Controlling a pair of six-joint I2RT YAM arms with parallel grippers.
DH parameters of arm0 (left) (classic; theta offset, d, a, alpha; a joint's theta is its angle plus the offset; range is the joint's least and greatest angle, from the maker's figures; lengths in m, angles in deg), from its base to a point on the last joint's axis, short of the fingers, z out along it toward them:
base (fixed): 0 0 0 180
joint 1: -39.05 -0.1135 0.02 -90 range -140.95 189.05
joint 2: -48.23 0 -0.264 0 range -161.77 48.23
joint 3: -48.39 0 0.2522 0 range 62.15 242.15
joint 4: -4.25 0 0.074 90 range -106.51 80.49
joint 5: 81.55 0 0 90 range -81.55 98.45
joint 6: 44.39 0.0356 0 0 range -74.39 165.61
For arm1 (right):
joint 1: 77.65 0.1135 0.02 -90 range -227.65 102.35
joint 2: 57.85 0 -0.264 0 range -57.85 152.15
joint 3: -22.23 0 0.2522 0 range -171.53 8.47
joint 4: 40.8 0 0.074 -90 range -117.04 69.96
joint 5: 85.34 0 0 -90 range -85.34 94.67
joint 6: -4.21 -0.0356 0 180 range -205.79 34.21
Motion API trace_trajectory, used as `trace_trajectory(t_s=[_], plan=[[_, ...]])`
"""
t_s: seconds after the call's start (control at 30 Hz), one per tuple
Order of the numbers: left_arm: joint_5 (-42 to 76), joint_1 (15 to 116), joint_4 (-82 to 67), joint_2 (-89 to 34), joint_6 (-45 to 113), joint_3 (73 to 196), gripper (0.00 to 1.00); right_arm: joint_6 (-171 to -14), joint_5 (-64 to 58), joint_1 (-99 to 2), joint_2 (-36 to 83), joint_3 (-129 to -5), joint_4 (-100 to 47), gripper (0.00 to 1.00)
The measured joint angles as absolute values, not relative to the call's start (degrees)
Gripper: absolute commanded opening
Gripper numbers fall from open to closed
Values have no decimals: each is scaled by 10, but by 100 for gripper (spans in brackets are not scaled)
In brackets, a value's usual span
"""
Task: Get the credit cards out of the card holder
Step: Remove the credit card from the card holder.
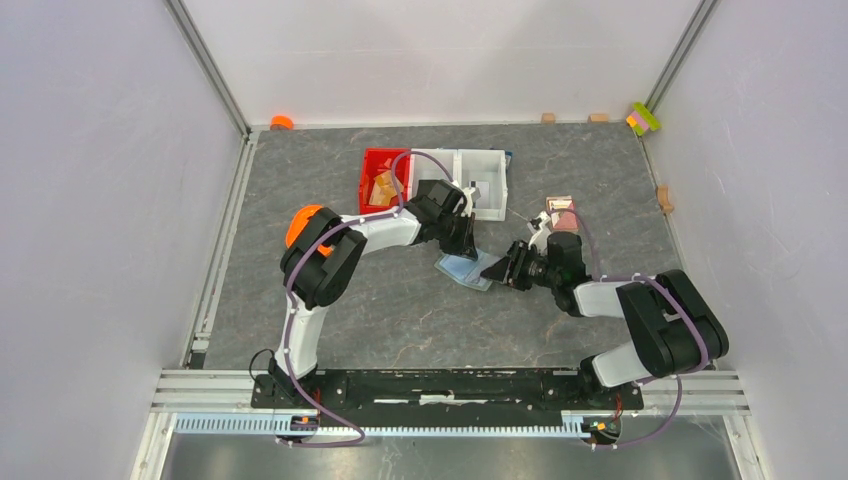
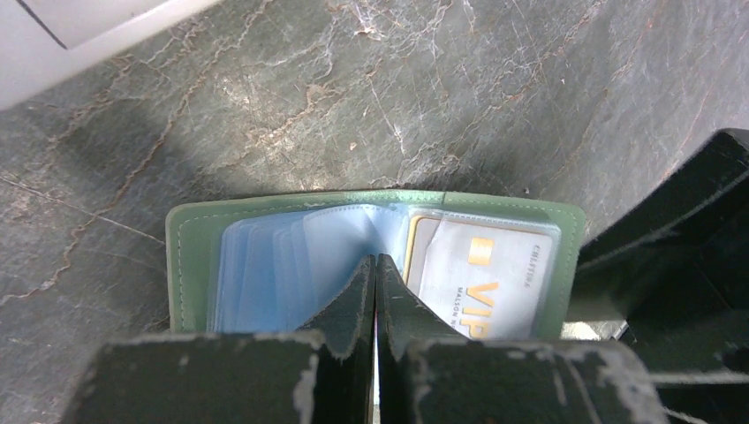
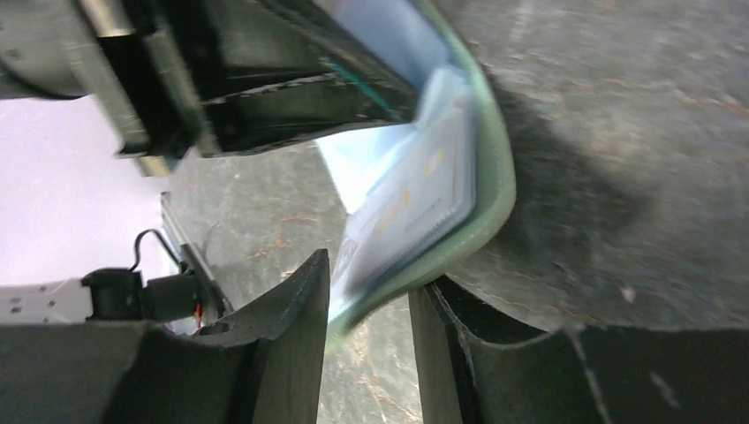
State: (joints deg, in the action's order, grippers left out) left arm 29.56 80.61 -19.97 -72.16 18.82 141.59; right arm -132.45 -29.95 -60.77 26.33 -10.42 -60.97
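Left wrist view: closed left pincer (image 2: 377,265) hides card holder's (image 2: 190,256) middle.

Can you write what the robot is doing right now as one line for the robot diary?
card holder: open on table | left gripper: shut, pressing pockets | right gripper: open around holder's edge | VIP card: in pocket

card holder (image 2: 194,256) — 1 | credit card visible (image 2: 495,283) — 1 | end effectors — 2 | bins — 3

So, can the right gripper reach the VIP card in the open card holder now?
Probably yes. The right gripper already straddles the card holder's edge beside the VIP card; the left gripper presses on the middle, leaving that side free.
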Motion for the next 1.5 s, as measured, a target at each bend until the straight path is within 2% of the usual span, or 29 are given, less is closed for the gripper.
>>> trace_trajectory(t_s=[0.07,0.27,0.37,0.67,0.8,1.03,1.23,1.37,1.5], plan=[[296,806,-200,-722,188,1416,2,-1317,-276,-608,262,-107,-583,39],[296,806,-192,-721,188,1411,2,-1305,-231,-608,255,-107,-537,7],[300,804,-175,-715,186,1397,3,-1313,-233,-610,254,-107,-544,1],[317,783,-69,-625,165,1258,8,-1251,-251,-626,219,-112,-526,0],[341,771,-8,-596,150,1214,19,-1230,-275,-643,211,-113,-532,1],[438,745,184,-594,59,1152,20,-1225,-322,-654,194,-113,-561,1],[500,740,304,-606,-4,1147,20,-1216,-350,-657,189,-113,-565,1],[518,742,312,-619,-10,1155,21,-1217,-360,-658,189,-113,-566,3],[501,743,264,-621,2,1164,29,-1204,-353,-659,190,-127,-537,3]])
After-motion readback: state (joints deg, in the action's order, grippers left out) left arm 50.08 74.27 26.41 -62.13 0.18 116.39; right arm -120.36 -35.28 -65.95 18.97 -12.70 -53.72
